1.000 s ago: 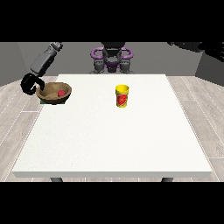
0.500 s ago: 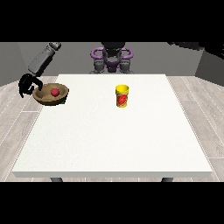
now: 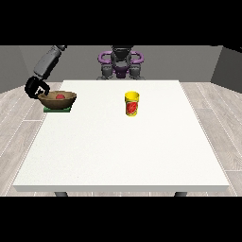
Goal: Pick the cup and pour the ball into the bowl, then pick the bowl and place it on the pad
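The hand at the view's left curls around the rim of the brown bowl, arm angled down from above. The red ball lies inside. The green pad shows only partly beneath the bowl. The yellow cup stands upright mid-table.

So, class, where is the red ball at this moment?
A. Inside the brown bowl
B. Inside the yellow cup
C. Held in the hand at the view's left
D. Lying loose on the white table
A: the red ball lies inside the brown bowl, over the green pad, while the yellow cup stands apart near mid-table.
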You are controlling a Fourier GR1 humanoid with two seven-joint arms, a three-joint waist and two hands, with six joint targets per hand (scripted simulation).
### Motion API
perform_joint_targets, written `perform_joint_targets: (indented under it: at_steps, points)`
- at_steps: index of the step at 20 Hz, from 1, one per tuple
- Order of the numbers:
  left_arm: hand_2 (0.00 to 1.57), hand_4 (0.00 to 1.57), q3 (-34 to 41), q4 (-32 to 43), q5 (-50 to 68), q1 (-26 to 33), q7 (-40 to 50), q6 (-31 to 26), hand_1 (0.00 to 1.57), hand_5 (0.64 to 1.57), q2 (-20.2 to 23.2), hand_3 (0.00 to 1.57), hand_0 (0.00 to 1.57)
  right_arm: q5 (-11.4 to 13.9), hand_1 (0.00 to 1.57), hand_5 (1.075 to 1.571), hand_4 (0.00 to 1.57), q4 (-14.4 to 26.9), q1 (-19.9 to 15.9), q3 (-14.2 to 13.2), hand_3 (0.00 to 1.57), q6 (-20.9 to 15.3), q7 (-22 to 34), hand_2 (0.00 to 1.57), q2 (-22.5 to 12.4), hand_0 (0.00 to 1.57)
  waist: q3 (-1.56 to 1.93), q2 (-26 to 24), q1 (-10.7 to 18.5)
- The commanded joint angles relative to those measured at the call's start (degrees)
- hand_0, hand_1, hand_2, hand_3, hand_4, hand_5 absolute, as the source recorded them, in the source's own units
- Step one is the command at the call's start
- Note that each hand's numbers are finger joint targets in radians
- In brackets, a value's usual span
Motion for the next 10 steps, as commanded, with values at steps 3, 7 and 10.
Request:
perform_joint_targets:
  at_steps: [3, 7, 10]
  points:
    - [0.00, 0.66, 1.47, 3.75, 0.39, 1.29, -1.32, -1.90, 0.00, 1.541, 1.19, 0.00, 0.00, -5.46, 1.57, 1.562, 0.62, 3.14, -1.54, -5.75, 1.37, 1.71, 7.23, 1.57, -5.92, 1.57, -0.01, -0.29, -0.88]
    - [0.00, 0.64, 1.33, 3.79, 0.36, 0.26, -2.02, -2.36, 0.00, 1.542, 2.75, 0.00, 0.00, -2.91, 0.00, 1.514, 0.00, 2.50, -2.00, -3.17, 0.00, 0.48, 8.00, 0.00, -6.42, 0.00, 0.01, 0.68, 0.18]
    - [0.00, 0.76, -0.91, -2.57, 3.35, -0.49, 2.83, 0.24, 0.00, 1.544, -0.27, 0.00, 0.00, -2.75, 0.00, 1.485, 0.00, 4.68, -3.37, -3.38, 0.00, -1.36, 10.48, 0.00, -6.80, 0.00, 0.09, -1.78, 1.04]
